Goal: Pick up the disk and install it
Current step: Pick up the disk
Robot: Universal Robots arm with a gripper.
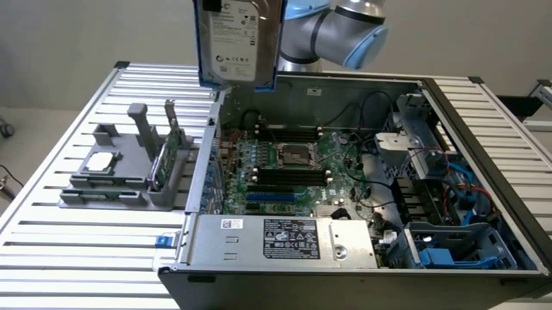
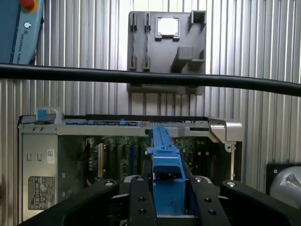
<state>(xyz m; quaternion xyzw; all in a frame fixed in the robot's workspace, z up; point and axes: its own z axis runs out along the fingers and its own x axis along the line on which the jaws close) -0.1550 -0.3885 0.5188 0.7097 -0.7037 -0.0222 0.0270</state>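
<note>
Jaws clamp the disk between them, above the computer case.

- Slatted metal table spans the exterior view from side to side
- Open computer case, right of centre, its side panel off and the interior facing up
- Green motherboard on the case floor, with a square processor socket at mid-frame between black memory slots
- Silver power supply with a printed label, lower centre, along the case's near wall
- Blue plastic carrier in the bay at lower right
- Grey holder block on the table at left, just beside the case
- Small silver square chip lying flat in a recess of the holder
- Thin green circuit card standing on edge at the holder's right side
</note>
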